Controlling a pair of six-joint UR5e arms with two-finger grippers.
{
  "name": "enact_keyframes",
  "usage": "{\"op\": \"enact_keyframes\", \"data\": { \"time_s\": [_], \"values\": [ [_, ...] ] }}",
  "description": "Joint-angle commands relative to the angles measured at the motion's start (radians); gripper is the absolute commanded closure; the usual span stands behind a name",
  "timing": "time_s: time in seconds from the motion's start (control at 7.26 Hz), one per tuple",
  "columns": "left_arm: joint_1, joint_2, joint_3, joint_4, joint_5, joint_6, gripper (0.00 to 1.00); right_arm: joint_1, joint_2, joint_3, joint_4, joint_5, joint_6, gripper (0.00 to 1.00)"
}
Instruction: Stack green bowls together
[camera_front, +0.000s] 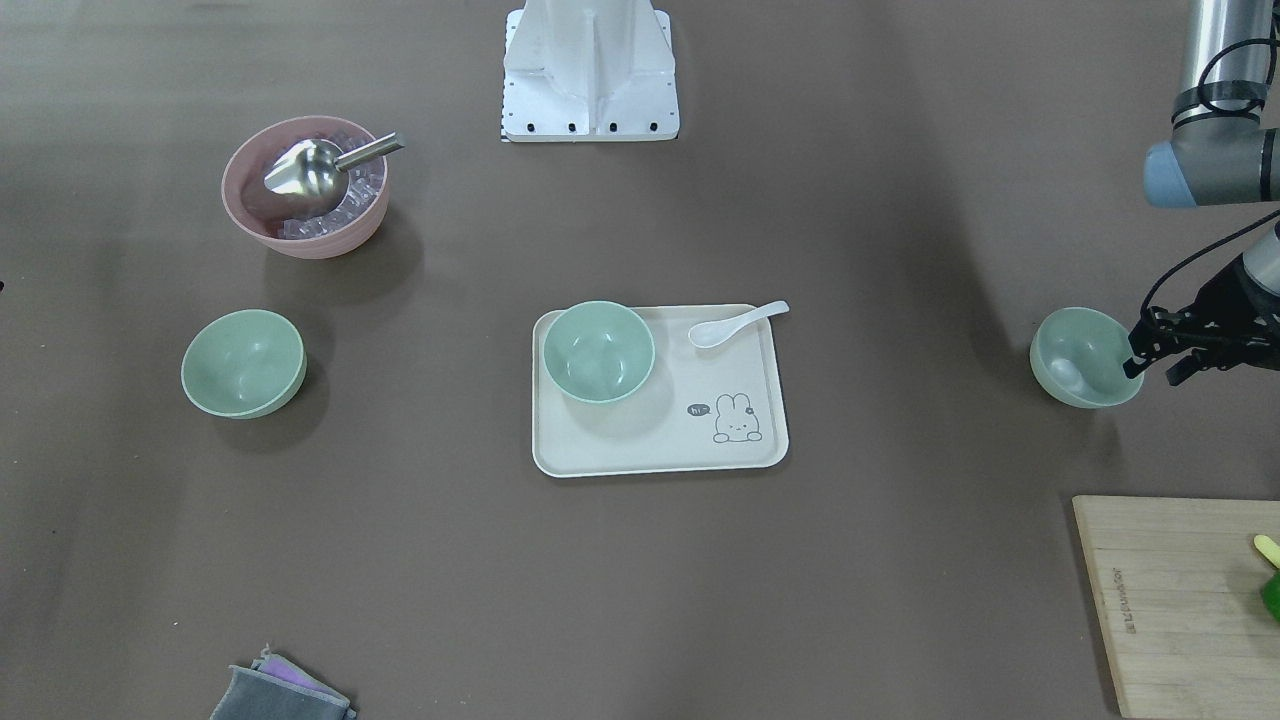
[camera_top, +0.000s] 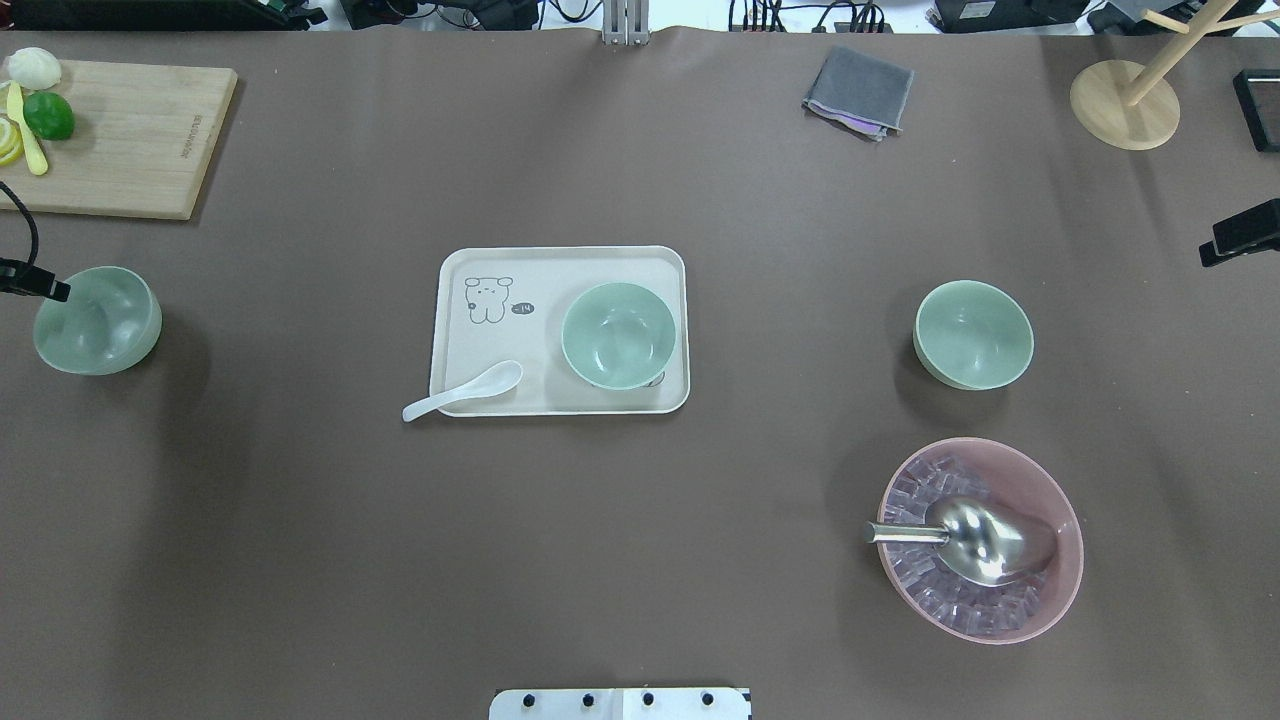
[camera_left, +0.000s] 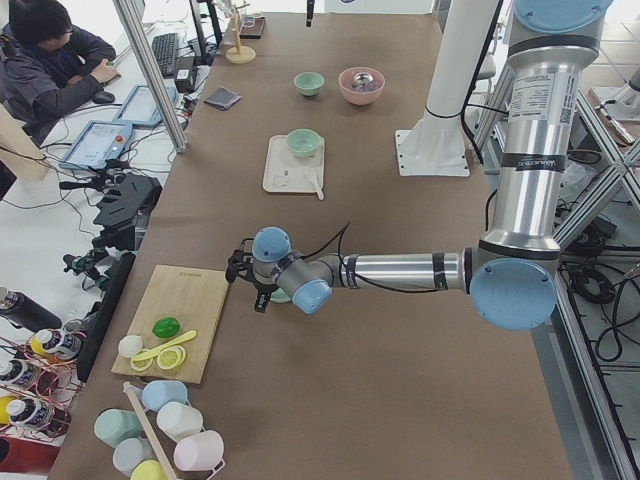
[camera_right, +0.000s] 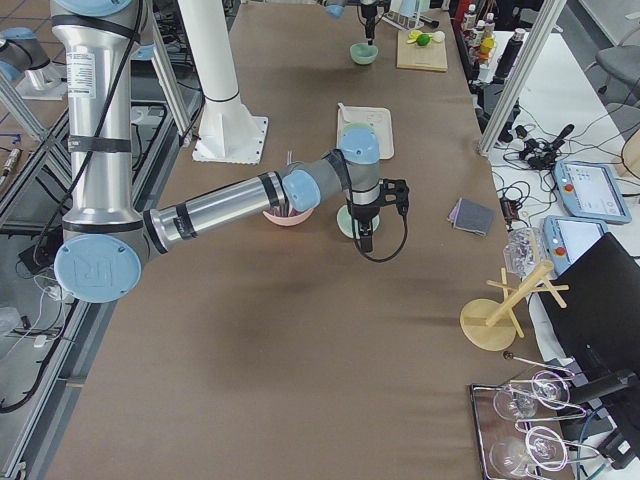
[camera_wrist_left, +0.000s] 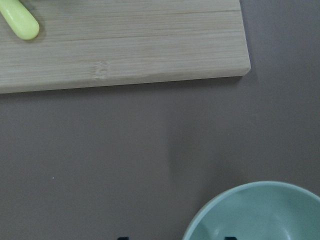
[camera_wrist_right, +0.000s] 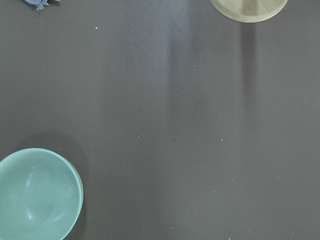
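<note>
Nothing is being stacked yet. The left-edge bowl (camera_front: 1085, 357) is being straddled at its rim by the left gripper (camera_front: 1152, 372), jaws apart. The other green bowls (camera_top: 618, 335) are being left at the centre of the counter (camera_top: 300, 550) and toward its right edge. Whether the right gripper (camera_right: 365, 238) is apart or together cannot be told.

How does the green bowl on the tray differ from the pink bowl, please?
The pink bowl is larger than the green bowl. The pink bowl holds clear cubes and a metal scoop; the green bowl is empty. The green bowl sits on the tray, the pink bowl on the table. Both are round.
</note>
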Motion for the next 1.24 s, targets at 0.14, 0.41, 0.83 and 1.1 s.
{"op": "enact_keyframes", "data": {
  "time_s": [0.14,0.41,0.83,1.1],
  "values": [
    [0.014,0.025,0.000,-0.031,-0.001,0.002,0.65,-0.001,-0.004,-0.001,0.004,-0.009,0.000,0.01],
    [0.017,0.025,0.002,-0.031,-0.001,0.002,0.70,-0.001,-0.003,-0.003,0.004,-0.009,0.000,0.01],
    [0.022,0.025,0.002,-0.031,-0.001,0.002,0.75,-0.001,-0.003,-0.003,0.004,-0.014,0.000,0.01],
    [0.022,0.025,-0.003,-0.031,-0.001,0.002,0.99,-0.002,-0.003,-0.003,0.006,-0.014,0.000,0.01]
  ]
}}
